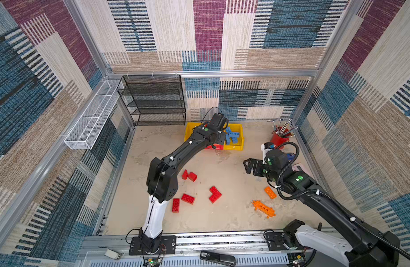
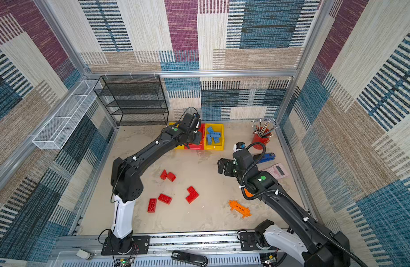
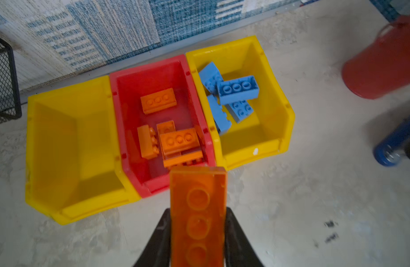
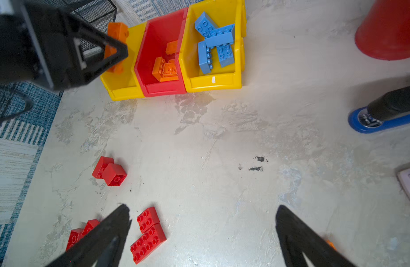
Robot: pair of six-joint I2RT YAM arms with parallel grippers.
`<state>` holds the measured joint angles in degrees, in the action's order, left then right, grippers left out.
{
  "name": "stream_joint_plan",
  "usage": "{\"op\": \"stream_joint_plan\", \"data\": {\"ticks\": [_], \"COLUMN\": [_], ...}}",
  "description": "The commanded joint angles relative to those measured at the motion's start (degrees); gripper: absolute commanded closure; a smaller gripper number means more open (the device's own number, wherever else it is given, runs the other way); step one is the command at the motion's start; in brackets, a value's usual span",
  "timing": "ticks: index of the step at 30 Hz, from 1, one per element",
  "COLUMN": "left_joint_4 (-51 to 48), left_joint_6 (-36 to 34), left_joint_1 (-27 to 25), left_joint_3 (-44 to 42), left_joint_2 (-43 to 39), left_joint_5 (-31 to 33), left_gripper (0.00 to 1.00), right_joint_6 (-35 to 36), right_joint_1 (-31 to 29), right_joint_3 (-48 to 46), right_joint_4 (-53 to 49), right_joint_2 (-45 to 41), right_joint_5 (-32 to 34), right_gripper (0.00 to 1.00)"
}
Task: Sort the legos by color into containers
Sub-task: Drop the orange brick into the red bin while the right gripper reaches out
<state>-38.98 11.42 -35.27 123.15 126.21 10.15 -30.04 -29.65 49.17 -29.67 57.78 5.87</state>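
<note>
The left gripper [image 3: 198, 209] is clamped on an orange studded plastic brick [image 3: 199, 231], held aloft by the red open-top plastic bin [image 3: 151, 65], presumably to join the orange bricks [image 3: 157, 100] inside, while the right gripper [image 4: 203, 208] hangs spread and empty near loose red bricks [image 4: 148, 238].

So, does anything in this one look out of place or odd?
Only the colour mismatch: orange bricks lie in the red bin, while the red bricks sit loose on the table and the left yellow bin is empty. A few dark specks mark the table.
</note>
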Motion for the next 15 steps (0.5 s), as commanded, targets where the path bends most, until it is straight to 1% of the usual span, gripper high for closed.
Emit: {"op": "stream_joint_plan", "data": {"ticks": [1, 3, 5, 7, 11, 12, 13, 14, 15], "left_joint_4": [-7.23, -10.02, -9.84, -7.33, -2.41, -1.75, -1.49, -1.38, -1.20], "left_joint_6": [-2.31, -2.18, -3.01, -3.10, -0.91, -0.70, -0.54, -0.31, -0.09], "left_joint_1": [2.39, 3.88, 4.64, 5.48, 7.00, 7.21, 7.31, 7.32, 7.23], "left_joint_3": [15.07, 25.72, 31.09, 31.05, 25.28, 24.51, 24.33, 24.40, 24.59], "left_joint_2": [9.99, 17.21, 21.94, 23.88, 23.34, 23.32, 23.48, 23.67, 23.82], "left_joint_5": [-4.82, -6.77, -6.54, -7.39, -9.46, -10.24, -10.50, -10.27, -10.15], "left_gripper": [0.72, 0.71, 0.72, 0.71, 0.69, 0.64, 0.57, 0.45, 0.30], "right_joint_6": [1.08, 1.21, 1.04, 0.96, 0.60, 0.49, 0.37, 0.17, 0.08], "right_joint_1": [0.03, 0.25, 0.47, 0.80, 1.39, 1.54, 1.61, 1.78, 2.03], "right_joint_3": [1.58, 2.16, 2.56, 2.72, 3.10, 3.21, 3.29, 3.21, 2.84], "right_joint_4": [1.65, 1.03, 0.75, 0.60, -0.04, -0.03, 0.12, 0.05, 0.14], "right_joint_2": [1.14, 1.48, 1.68, 2.13, 4.46, 5.24, 5.81, 6.43, 7.04], "right_joint_5": [2.85, 4.21, 4.94, 5.06, 4.91, 4.79, 4.81, 4.93, 4.93], "right_gripper": [0.01, 0.01, 0.01, 0.01, 0.01, 0.01, 0.01, 0.01, 0.01]}}
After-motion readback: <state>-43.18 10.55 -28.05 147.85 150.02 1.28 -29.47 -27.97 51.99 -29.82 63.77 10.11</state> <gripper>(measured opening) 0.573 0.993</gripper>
